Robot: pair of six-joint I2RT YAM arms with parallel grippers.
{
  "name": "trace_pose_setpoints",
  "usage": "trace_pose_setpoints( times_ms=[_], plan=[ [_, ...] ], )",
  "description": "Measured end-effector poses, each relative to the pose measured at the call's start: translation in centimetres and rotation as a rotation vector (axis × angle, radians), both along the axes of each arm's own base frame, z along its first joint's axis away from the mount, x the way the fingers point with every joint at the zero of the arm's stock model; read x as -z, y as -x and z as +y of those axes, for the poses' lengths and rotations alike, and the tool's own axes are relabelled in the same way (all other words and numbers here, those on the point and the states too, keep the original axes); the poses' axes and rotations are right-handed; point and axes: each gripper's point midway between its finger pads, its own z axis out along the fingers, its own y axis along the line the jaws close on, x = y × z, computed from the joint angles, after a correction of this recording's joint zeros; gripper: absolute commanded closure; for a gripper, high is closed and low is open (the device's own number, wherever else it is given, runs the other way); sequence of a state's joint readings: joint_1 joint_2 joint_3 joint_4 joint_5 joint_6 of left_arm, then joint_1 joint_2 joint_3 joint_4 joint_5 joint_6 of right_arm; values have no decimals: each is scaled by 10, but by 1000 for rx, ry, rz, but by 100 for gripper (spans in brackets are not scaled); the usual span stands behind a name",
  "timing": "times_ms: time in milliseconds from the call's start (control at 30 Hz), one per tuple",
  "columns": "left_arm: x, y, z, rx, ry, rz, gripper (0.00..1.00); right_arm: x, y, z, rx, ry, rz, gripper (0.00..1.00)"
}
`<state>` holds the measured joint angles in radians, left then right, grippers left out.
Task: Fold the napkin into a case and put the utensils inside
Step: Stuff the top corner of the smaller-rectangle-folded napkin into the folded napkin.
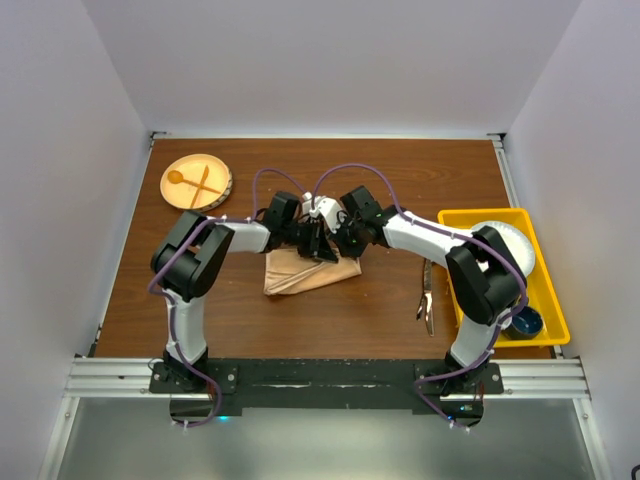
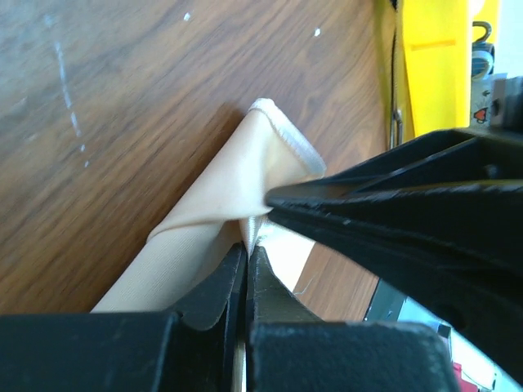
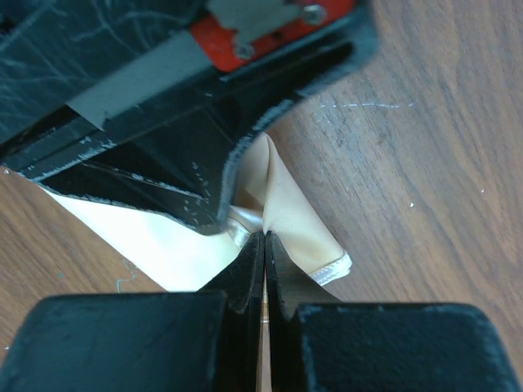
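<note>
The peach-orange napkin (image 1: 308, 273) lies loosely folded on the brown table, with its far edge lifted. My left gripper (image 1: 320, 250) and right gripper (image 1: 346, 248) meet tip to tip over that edge. The left wrist view has my left gripper (image 2: 248, 245) shut on a hemmed fold of the napkin (image 2: 214, 200). In the right wrist view my right gripper (image 3: 265, 235) is shut on the napkin (image 3: 304, 233) beside it. The metal tongs (image 1: 427, 297) lie on the table to the right, apart from the cloth. No finished case shows.
A round wooden plate (image 1: 220, 188) with a pale wooden spoon and fork sits at the back left. A yellow bin (image 1: 545, 290) holding a white dish and a blue bowl stands at the right edge, close to the tongs.
</note>
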<state>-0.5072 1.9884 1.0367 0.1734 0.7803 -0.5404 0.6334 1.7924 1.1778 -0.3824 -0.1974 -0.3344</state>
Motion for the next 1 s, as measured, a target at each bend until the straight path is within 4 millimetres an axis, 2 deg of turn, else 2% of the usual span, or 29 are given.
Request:
trace_pose_setpoints(
  times_ms=[200, 433, 667, 767, 867, 933, 1000],
  plan=[
    [-9, -8, -4, 2, 15, -24, 100, 0, -1, 0, 1, -3, 0, 100],
    [12, -9, -2, -13, 4, 44, 100, 0, -1, -1, 3, -2, 1, 100],
    [12, -16, -1, -19, 23, 78, 100, 1, -1, -1, -1, -1, 0, 100],
    [11, -17, -2, -17, 30, 84, 100, 6, -3, 0, -2, 8, 9, 100],
    [11, -18, -1, -18, 31, 85, 100, 20, -7, 2, 2, 31, 29, 100],
    [11, -19, 0, -20, 32, 85, 99, 20, -11, 3, 4, 34, 27, 100],
    [10, -20, 1, -25, 34, 86, 93, 20, -14, 4, 6, 37, 19, 100]
  ],
)
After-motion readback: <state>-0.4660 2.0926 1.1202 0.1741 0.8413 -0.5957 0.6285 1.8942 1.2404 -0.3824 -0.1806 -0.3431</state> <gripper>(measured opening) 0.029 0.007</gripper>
